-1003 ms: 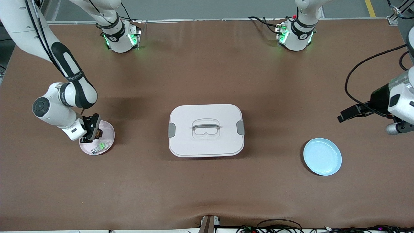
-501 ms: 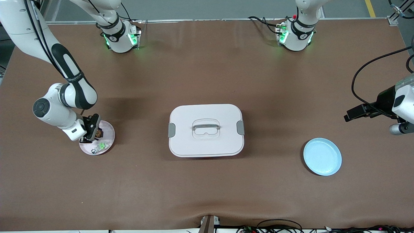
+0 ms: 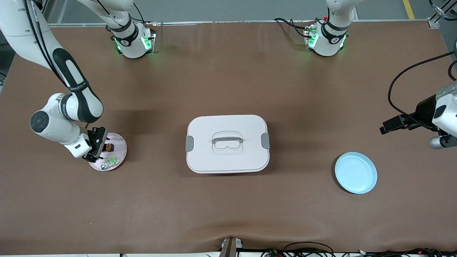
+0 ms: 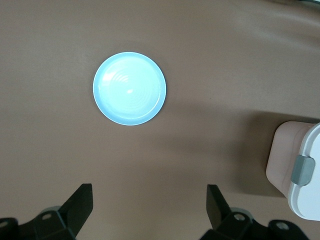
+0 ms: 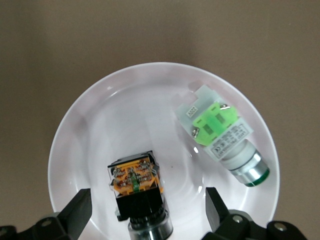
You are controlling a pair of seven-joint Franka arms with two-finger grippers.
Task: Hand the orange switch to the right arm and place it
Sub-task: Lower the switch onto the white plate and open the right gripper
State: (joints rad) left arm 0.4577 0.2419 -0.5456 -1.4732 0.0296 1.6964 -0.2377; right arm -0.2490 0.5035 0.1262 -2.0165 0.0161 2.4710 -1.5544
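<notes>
At the left edge of the front view, about halfway down, the right gripper (image 3: 93, 147) hangs low over the pink plate (image 3: 119, 142), and over the last second it has slid a little toward the frame's left edge, so the orange switch (image 3: 109, 146) now shows clear beside the fingers rather than half covered by them. The right wrist view shows both fingers (image 5: 75, 212) spread wide and empty at the bottom of the frame, with the orange switch (image 5: 136, 186) lying on the pink plate (image 5: 90, 110) between them, low and centre in the picture, and the green switch (image 5: 222, 136) lying apart from it at centre right. The shift reads as backing off from the part, so the gripper has probably just opened and set the orange switch down on the plate. At the right edge of the front view the left arm (image 3: 441, 114) has drawn back toward that edge and now waits; its gripper (image 4: 150, 210) is spread wide and empty, up above the bare table near the blue plate (image 4: 129, 88), which sits at lower right of the front view. The white lidded box (image 3: 227, 143) sits at the centre of the frame, untouched.
</notes>
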